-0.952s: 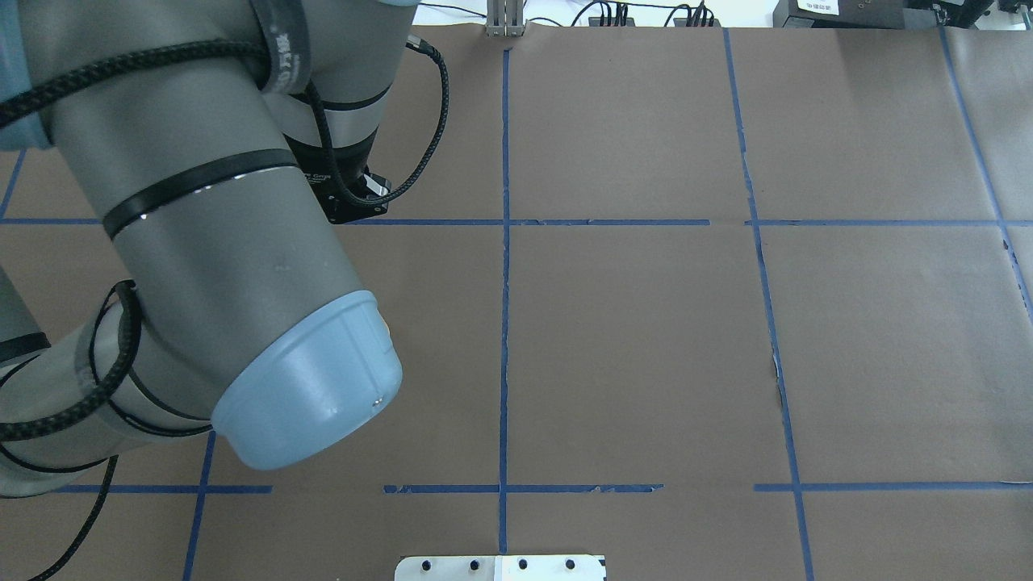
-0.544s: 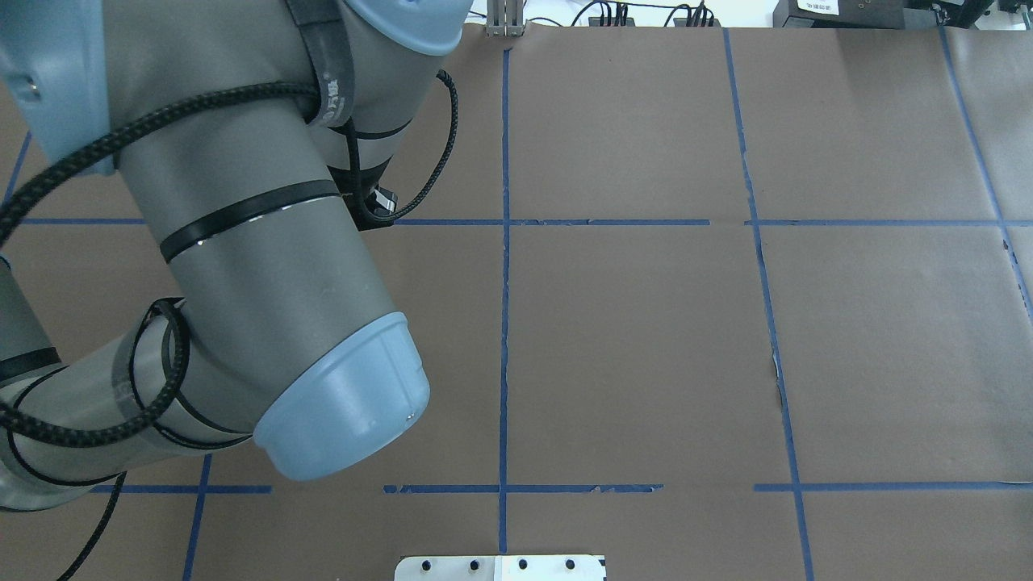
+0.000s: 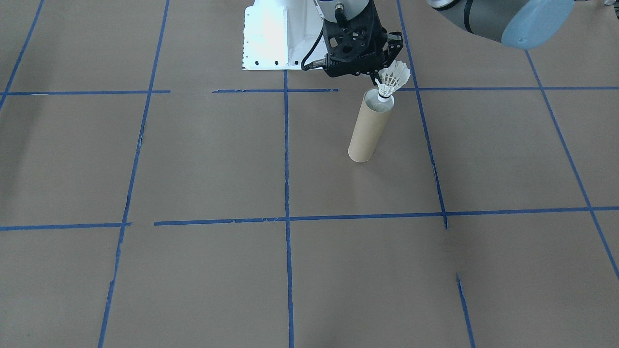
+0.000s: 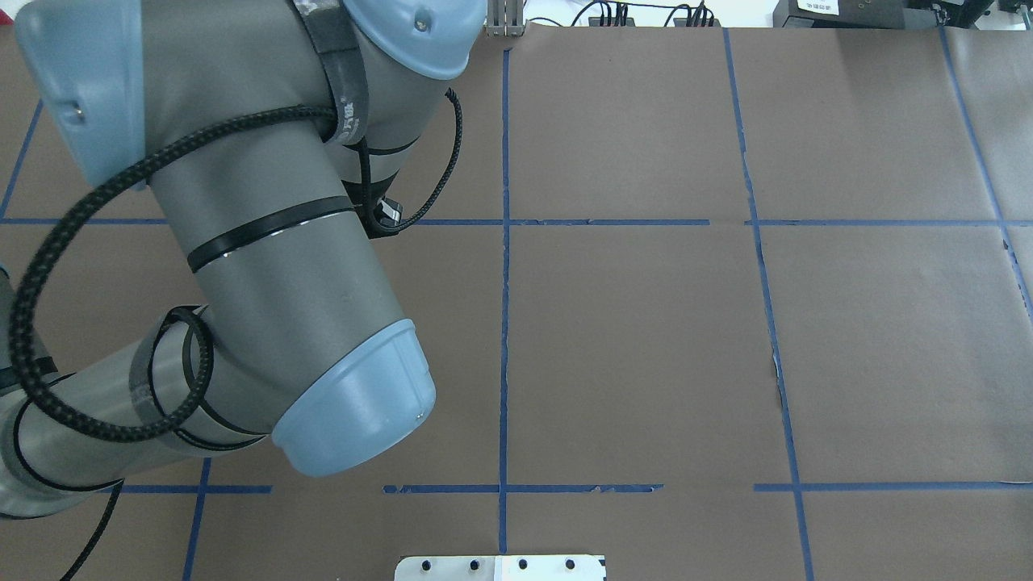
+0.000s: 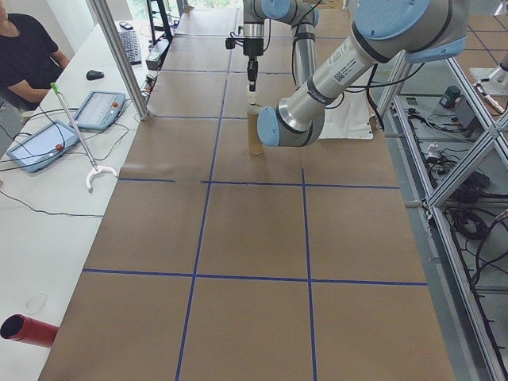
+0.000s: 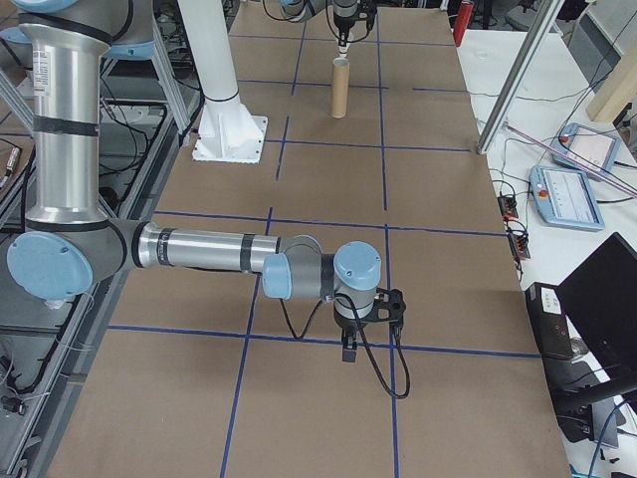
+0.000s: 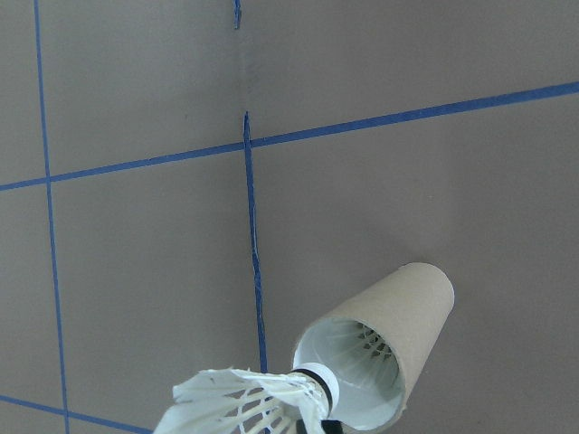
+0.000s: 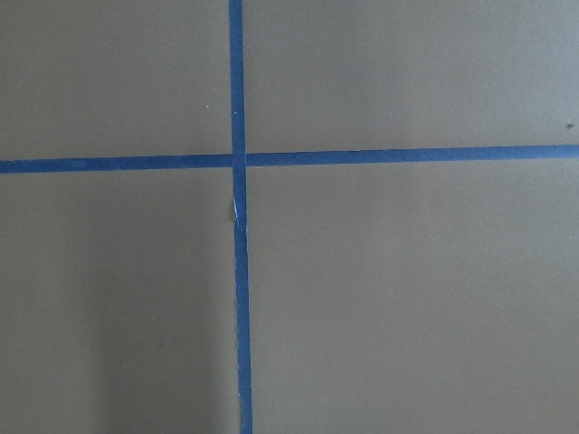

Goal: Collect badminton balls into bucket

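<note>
The bucket, a tall brown cardboard tube, stands upright on the brown paper near the robot's base. My left gripper hangs just above its mouth, shut on the white shuttlecock, whose cork tip points down at the rim. From the left wrist, the shuttlecock lies at the bottom edge, its cork over the pale inside of the bucket, where white feathers show. The left arm hides all this from overhead. My right gripper hovers low over the far end of the table; I cannot tell its state.
The white robot base stands just behind the bucket. Blue tape lines grid the table. Along one side sit a person, tablets and a red tube on a white bench.
From overhead, my left arm has swung to the right, its elbow cap shifting right and slightly nearer. The gripper under it stays hidden.
</note>
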Motion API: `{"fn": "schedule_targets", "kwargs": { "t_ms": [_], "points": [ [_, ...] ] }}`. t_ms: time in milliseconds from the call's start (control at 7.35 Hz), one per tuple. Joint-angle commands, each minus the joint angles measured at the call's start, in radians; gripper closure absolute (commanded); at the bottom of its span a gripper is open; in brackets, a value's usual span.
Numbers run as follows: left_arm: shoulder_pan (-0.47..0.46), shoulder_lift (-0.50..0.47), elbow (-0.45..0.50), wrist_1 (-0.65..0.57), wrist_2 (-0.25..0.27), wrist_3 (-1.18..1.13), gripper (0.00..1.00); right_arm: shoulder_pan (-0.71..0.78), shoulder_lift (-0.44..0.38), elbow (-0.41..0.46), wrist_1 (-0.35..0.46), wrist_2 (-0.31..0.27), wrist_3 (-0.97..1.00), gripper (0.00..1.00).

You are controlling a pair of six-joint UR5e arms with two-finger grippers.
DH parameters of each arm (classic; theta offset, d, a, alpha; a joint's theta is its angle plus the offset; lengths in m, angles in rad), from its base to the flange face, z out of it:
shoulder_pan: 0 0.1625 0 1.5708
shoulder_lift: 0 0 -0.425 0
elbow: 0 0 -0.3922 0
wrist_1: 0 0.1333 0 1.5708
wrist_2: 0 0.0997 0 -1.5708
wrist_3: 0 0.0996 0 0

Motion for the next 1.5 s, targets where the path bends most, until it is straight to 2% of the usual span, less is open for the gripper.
{"fn": "schedule_targets", "kwargs": {
  "t_ms": [0,136,272,408,544,816,1088,1224,1360],
  "points": [
    [0.004,0.015,0.019,-0.033,0.000,0.000,1.00,0.000,0.000,0.000,0.000,0.000,0.000,0.00],
    [0.004,0.016,0.016,-0.033,0.001,0.000,1.00,0.000,0.000,0.000,0.000,0.000,0.000,0.00],
    [0.004,0.016,0.014,-0.033,0.001,0.008,0.94,0.000,0.000,0.000,0.000,0.000,0.000,0.00],
    [0.004,0.019,0.014,-0.033,0.000,0.009,0.53,0.000,0.000,0.000,0.000,0.000,0.000,0.00],
    [0.006,0.021,0.004,-0.033,0.003,0.012,0.01,0.000,0.000,0.000,0.000,0.000,0.000,0.00],
    [0.006,0.019,-0.001,-0.032,0.003,0.012,0.00,0.000,0.000,0.000,0.000,0.000,0.000,0.00],
    [0.001,0.019,-0.048,-0.033,0.006,0.018,0.00,0.000,0.000,0.000,0.000,0.000,0.000,0.00],
    [-0.014,0.022,-0.081,-0.033,0.005,0.044,0.00,0.000,0.000,0.000,0.000,0.000,0.000,0.00],
    [-0.074,0.024,-0.093,-0.076,-0.002,0.129,0.00,0.000,0.000,0.000,0.000,0.000,0.000,0.00]
  ]
}}
